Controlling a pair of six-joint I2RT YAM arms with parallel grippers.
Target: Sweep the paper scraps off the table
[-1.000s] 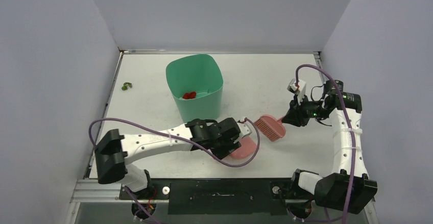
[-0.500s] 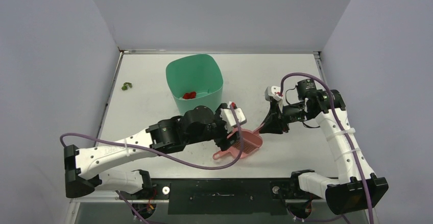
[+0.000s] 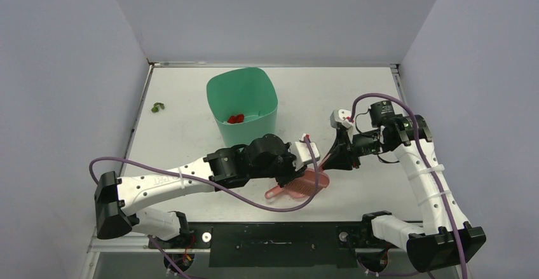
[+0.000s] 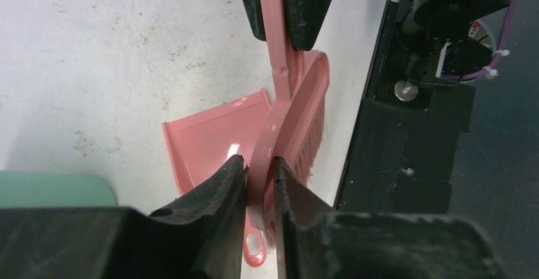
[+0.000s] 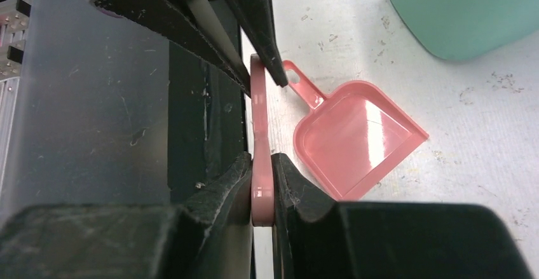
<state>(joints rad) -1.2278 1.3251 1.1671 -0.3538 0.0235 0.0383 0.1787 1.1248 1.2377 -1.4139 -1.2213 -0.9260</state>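
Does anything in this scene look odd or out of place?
Yes. Both the left gripper and the right gripper are shut on the same pink brush, one at each end, while the pink dustpan lies unheld on the table. One olive paper scrap sits alone at the table's far-left edge.

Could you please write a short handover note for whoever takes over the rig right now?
Left gripper: shut on the pink brush, at its head.
Right gripper: shut on the same brush's handle. Both hold it over the pink dustpan, which lies on the table.
Done: red paper scraps lie in the green bin.
To do: one olive scrap sits near the table's left edge, not yet swept up.
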